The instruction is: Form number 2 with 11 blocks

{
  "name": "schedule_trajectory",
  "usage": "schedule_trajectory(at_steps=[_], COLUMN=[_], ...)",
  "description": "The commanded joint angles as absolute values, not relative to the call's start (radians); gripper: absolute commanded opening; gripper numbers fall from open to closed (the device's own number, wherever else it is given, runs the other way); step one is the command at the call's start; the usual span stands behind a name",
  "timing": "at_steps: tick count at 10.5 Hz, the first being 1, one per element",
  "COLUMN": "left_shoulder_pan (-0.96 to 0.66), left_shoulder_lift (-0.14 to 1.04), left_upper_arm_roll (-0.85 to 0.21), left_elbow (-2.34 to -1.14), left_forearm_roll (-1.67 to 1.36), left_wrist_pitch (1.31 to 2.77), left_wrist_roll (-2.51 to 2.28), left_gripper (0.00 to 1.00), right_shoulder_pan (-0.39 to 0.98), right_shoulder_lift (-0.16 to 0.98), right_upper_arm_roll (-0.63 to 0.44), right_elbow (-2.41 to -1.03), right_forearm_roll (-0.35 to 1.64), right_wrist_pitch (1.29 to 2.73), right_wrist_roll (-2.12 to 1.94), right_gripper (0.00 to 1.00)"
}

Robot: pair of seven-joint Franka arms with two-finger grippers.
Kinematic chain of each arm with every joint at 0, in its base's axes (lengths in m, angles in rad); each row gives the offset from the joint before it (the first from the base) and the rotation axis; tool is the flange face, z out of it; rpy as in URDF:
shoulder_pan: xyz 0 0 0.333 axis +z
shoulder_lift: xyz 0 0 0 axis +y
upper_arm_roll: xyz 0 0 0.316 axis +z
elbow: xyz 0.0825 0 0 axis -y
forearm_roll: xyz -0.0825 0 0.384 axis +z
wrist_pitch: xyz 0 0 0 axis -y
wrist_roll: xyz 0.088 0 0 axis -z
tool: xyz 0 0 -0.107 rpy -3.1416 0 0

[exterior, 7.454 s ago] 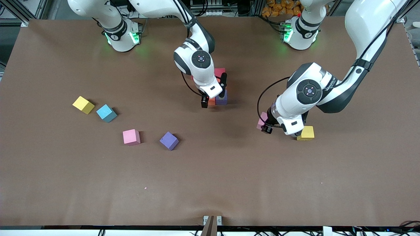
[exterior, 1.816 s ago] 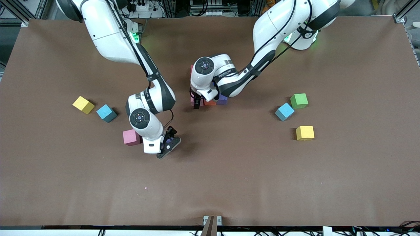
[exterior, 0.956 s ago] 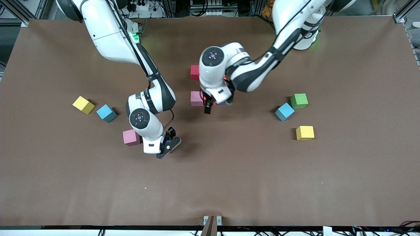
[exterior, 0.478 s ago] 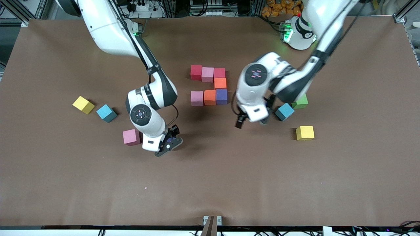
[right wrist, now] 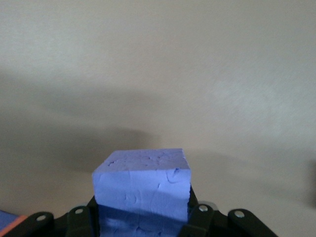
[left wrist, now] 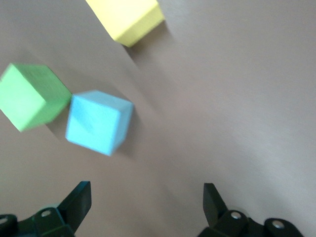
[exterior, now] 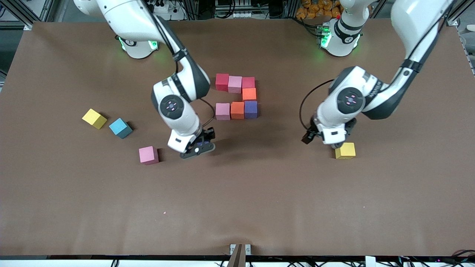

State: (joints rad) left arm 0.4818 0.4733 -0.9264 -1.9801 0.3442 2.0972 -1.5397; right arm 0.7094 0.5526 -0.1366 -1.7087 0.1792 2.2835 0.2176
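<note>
Clenched on a purple block [right wrist: 140, 182], my right pincer [exterior: 197, 147] had lifted it off the table and carried it toward the figure. I read the table as a dial with twelve at my bases. The pincer hung over bare table at about seven o'clock from the figure. The block sat square between the pads, its top face clear of them.

At about nine o'clock from that pincer lay the loose pink block [exterior: 148, 155], untouched on the table.

My left pincer [left wrist: 147, 197] was released and empty. It had let go of a pink block [exterior: 222, 111] at the figure and swung away, out at about four o'clock from the figure. It hovered over the table with a light blue block [left wrist: 98, 121] below it. The green cube [left wrist: 32, 96] touched that block, and a yellow block [exterior: 345, 150] lay just beside them.

Farther up the dial, at about nine o'clock from the figure, a second yellow block [exterior: 94, 118] and a second light blue block [exterior: 120, 128] waited side by side.

Farthest stood the figure itself. The newly placed pink block closed its middle row, beside an orange block [exterior: 237, 110] and a purple one [exterior: 251, 109]. Another orange block [exterior: 249, 94] joined that row to the top row, which ran red [exterior: 222, 82], pink [exterior: 235, 84], red [exterior: 248, 82].

Seven stood, so I judged four remained. The purple block I held probably belonged at six o'clock of the new pink one, starting the down-stroke.
</note>
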Motion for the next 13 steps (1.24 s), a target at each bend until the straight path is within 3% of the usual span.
schedule_trajectory(at_steps=[1, 5, 13], left_shoulder_pan=[0.528, 0.571, 0.618], left_shoulder_lift=[0.456, 0.491, 0.581], left_upper_arm_roll=[-0.946, -0.945, -0.939], left_elbow=[-2.072, -2.124, -2.168], left_forearm_roll=[0.432, 0.506, 0.578], left_wrist_pitch=[2.131, 2.177, 2.249], left_wrist_roll=[-1.471, -1.465, -1.463], left_gripper=[1.00, 1.00, 1.00], right_shoulder_pan=[0.748, 0.853, 0.874], right_shoulder_lift=[0.531, 0.571, 0.612], right_upper_arm_roll=[-0.138, -0.137, -0.137], right_elbow=[-1.773, -1.799, -1.821], right_forearm_roll=[0.183, 0.183, 0.184], right_wrist_pitch=[2.298, 2.365, 2.439], right_wrist_roll=[0.349, 0.624, 0.663], right_gripper=[0.26, 0.26, 0.26])
